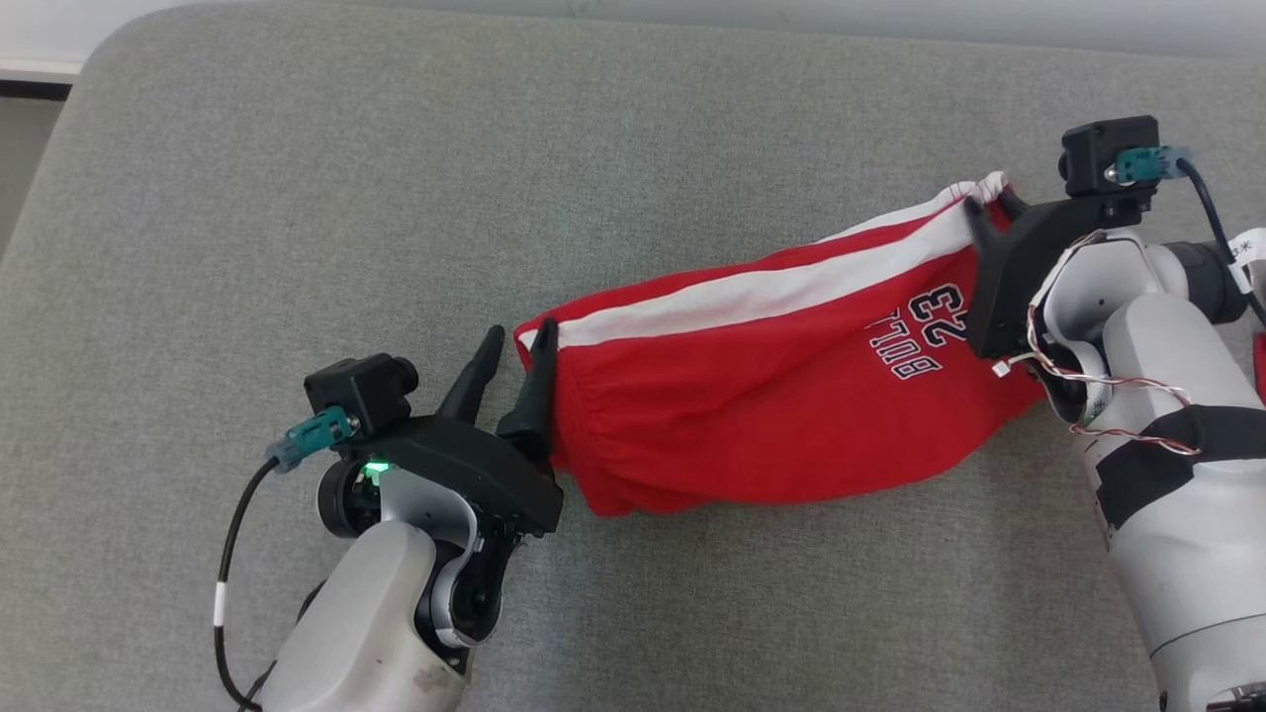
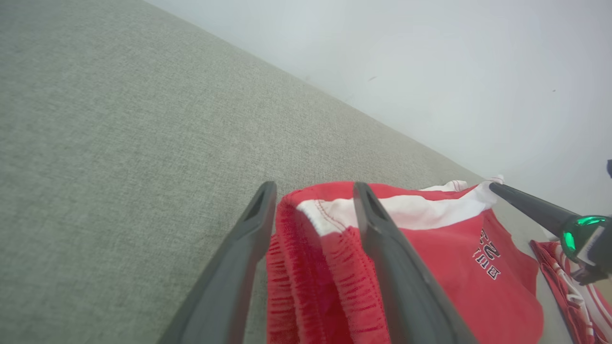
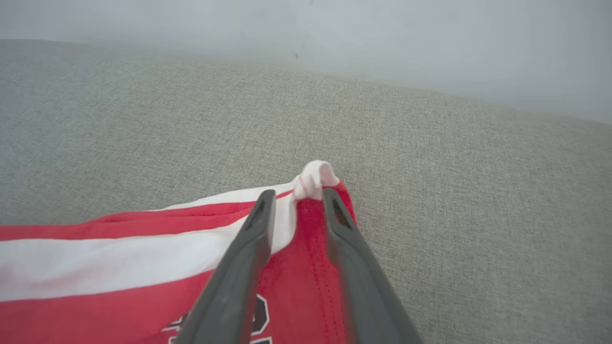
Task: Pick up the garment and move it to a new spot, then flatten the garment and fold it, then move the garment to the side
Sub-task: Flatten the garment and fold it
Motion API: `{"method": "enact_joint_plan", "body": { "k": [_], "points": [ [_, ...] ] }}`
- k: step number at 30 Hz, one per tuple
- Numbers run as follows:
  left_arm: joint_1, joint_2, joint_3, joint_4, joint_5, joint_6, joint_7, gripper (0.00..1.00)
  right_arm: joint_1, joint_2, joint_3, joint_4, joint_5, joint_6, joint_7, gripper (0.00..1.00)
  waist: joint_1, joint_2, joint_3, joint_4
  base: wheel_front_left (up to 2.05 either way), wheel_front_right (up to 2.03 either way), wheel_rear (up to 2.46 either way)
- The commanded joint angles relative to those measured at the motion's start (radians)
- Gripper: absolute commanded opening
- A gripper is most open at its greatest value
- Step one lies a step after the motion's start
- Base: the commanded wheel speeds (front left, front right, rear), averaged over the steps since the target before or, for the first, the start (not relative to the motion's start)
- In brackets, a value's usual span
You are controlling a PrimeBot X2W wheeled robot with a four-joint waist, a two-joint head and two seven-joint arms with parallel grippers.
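The garment is a pair of red shorts with a white side stripe and "23" printed on it, lying stretched across the grey surface. My left gripper stands open at its gathered left end, one finger against the cloth edge. In the left wrist view the red hem lies loose between the parted fingers of that gripper. My right gripper is at the far right corner. In the right wrist view its jaws are slightly apart, with the bunched white corner standing between the tips.
A grey fabric surface stretches to all sides, with a pale wall behind its far edge. Its rounded corner is at the upper left. A second red cloth lies past the garment by my right arm.
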Motion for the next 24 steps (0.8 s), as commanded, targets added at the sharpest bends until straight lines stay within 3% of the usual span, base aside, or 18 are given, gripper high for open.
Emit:
{"method": "enact_joint_plan", "body": {
  "k": [1,6,11,18,24],
  "points": [
    [-0.012,-0.001,-0.004,0.01,-0.001,-0.008,-0.023,1.0,-0.012,0.005,0.001,0.021,-0.006,-0.003,-0.018,1.0,-0.0002,-0.0002,-0.006,0.001,0.0,0.0,0.0],
    [0.003,0.014,-0.007,0.026,0.027,-0.046,-0.107,1.0,-0.017,0.009,0.012,0.072,0.013,-0.003,-0.053,1.0,-0.0002,-0.0002,-0.046,-0.009,0.0,0.0,0.0],
    [0.075,0.045,0.043,-0.004,0.094,-0.044,-0.153,1.0,0.003,-0.004,0.015,0.105,0.053,-0.003,-0.063,1.0,-0.0002,-0.0002,-0.094,-0.023,0.0,0.0,0.0],
    [0.268,0.054,0.208,-0.225,0.336,-0.066,-0.152,1.0,0.03,-0.035,0.005,0.152,0.082,-0.003,-0.051,1.0,-0.0002,-0.0002,-0.123,-0.019,0.0,0.0,0.0],
    [0.39,0.028,0.308,-0.304,0.465,-0.087,-0.152,1.0,0.023,-0.059,-0.017,0.193,0.076,-0.003,-0.05,1.0,-0.0002,-0.0002,-0.107,0.0,0.0,0.0,0.0]
  ]
}}
